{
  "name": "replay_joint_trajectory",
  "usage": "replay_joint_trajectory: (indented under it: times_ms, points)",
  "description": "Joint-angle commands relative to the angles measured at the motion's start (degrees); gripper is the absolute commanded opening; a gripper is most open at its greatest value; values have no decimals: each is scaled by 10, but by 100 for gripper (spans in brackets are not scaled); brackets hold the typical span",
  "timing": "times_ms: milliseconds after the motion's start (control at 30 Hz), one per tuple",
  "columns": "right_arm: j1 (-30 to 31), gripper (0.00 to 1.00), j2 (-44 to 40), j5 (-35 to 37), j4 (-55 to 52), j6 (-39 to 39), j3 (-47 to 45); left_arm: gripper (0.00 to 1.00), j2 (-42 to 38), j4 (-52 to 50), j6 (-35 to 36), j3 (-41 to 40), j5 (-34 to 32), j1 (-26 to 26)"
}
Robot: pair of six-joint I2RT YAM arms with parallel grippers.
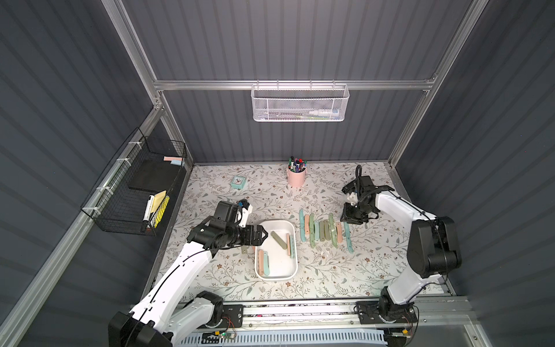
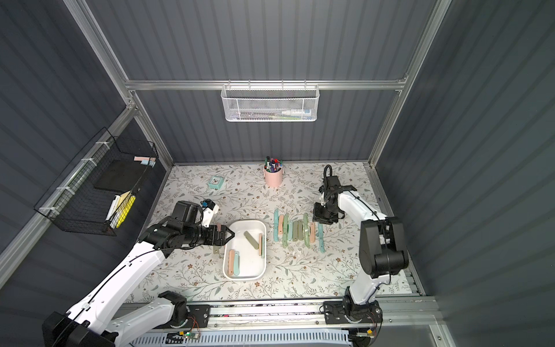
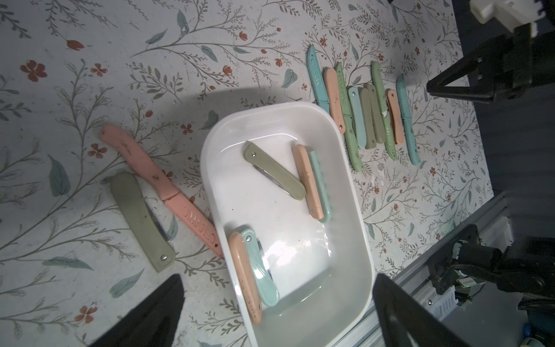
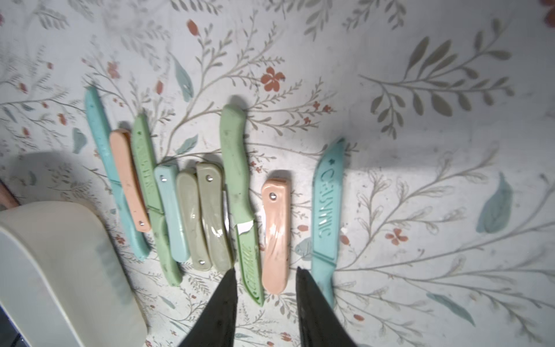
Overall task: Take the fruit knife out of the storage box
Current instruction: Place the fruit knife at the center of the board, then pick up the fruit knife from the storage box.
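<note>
While in storage box, 5 knives.

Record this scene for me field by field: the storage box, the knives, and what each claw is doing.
storage box: white, on the floral table, five knives inside
beside box: pink sheathed knife, olive folding knife
knife row: nine, side by side, toward the right arm
left claw: open, empty, above the box's rim
right claw: open, empty, above the row
task: unfinished, knives lie in the box
</note>
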Motion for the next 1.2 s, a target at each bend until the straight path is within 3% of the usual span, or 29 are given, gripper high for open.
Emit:
replay_joint_trajectory:
  times_ms: [0,133,267,400,567,833,1167]
  points:
    - [55,37,-68,23,38,30,-27,99,6,-17,6,1,-33,0]
    - [185,40,-133,97,72,43,-35,99,14,-29,-1,6,-66,1]
    - [293,44,-137,134,101,42,-21,100,11,-36,-16,5,-119,1]
    - [361,48,-80,144,96,34,21,99,0,-44,-40,2,-150,1]
    - [441,51,52,184,30,25,132,99,-13,-53,-50,2,-164,1]
    - [492,52,245,224,-78,40,306,99,-32,-56,-46,0,-165,1]
    - [491,52,327,214,-116,46,356,99,-36,-52,-44,1,-161,1]
